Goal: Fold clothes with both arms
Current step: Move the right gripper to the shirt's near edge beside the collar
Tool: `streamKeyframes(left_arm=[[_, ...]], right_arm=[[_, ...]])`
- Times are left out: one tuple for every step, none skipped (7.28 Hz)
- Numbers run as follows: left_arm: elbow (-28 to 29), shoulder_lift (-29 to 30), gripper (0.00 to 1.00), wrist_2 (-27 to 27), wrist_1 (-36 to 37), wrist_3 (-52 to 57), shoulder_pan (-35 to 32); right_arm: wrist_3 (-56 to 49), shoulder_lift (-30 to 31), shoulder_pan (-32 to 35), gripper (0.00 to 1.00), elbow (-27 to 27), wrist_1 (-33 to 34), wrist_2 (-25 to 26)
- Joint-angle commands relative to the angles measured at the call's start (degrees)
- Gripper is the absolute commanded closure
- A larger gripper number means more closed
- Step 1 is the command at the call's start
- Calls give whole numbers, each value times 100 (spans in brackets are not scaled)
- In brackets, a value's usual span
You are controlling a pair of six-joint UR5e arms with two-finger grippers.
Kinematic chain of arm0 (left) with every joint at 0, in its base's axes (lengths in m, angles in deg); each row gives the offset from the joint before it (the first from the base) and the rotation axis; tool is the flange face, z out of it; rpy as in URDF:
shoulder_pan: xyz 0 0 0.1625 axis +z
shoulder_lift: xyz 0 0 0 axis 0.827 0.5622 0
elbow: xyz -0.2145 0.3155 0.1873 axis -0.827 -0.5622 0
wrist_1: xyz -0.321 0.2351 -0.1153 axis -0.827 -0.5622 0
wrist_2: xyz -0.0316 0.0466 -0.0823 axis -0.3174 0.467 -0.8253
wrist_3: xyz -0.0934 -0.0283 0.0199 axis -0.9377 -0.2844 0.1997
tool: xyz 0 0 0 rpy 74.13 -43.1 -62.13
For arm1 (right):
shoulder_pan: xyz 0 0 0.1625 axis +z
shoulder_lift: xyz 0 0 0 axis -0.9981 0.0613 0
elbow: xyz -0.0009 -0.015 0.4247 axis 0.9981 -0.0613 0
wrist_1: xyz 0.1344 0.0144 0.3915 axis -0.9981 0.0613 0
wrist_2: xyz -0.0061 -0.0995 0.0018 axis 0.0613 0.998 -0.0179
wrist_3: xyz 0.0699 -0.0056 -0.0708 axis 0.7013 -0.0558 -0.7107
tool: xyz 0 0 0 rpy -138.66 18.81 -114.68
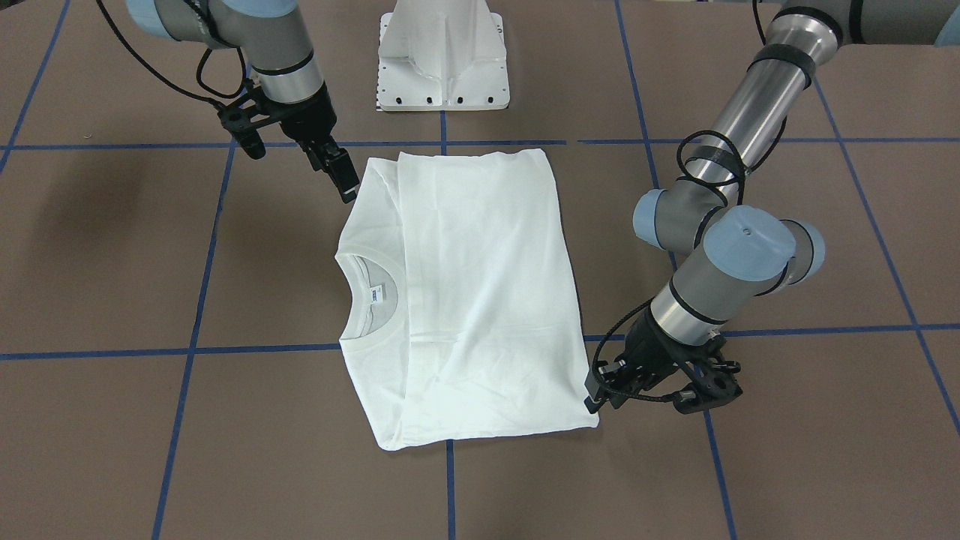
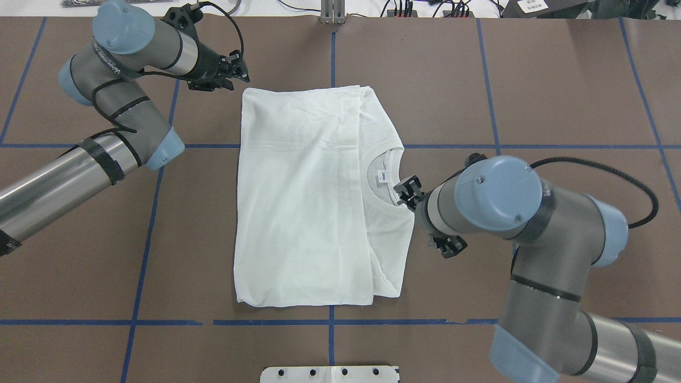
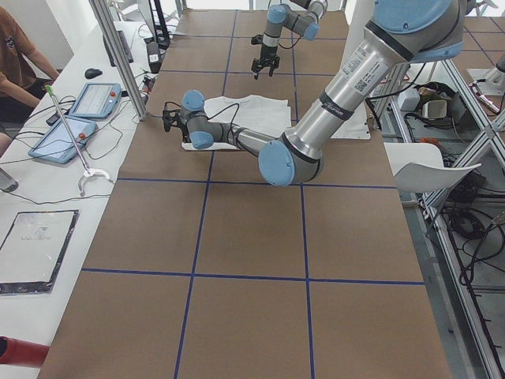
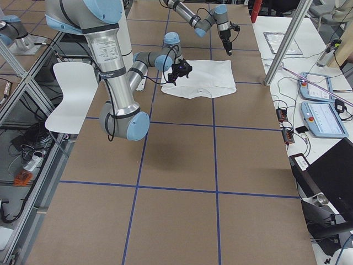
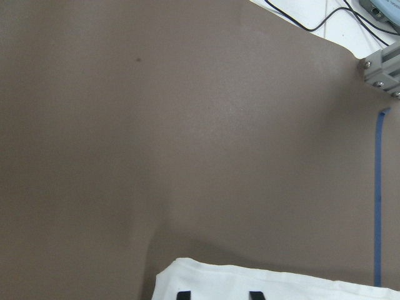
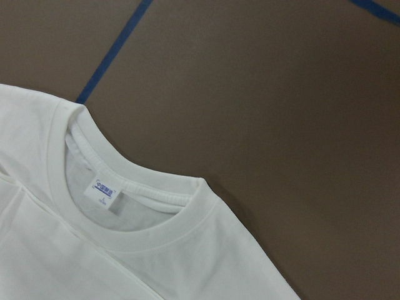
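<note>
Fingers (image 5: 182, 295) of left gripper (image 5: 219, 295) parted over T-shirt (image 5: 281, 284) corner

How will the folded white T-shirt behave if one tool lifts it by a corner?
Probably floppy: the T-shirt lies flat with soft creases, so a lifted corner would likely drape and the folded layers peel apart. Likely light: thin cloth. A push would probably bunch it on the matte table rather than slide it whole.
</note>
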Motion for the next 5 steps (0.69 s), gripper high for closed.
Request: streamKeyframes(left_arm=[[-653, -548, 50, -380, 4, 2, -218], [-751, -628, 50, -390, 4, -6, -228], [-761, -638, 50, -390, 4, -7, -228], [-804, -647, 50, -381, 4, -7, -237], [-926, -821, 50, -373, -4, -7, -228]], right_arm=[[788, -142, -960, 0, -223, -2, 868], [930, -178, -1251, 0, -399, -10, 1045], [975, -274, -1350, 0, -479, -19, 1047], [993, -283, -1464, 0, -541, -19, 1056], [1062, -370, -1465, 0, -620, -45, 1056]])
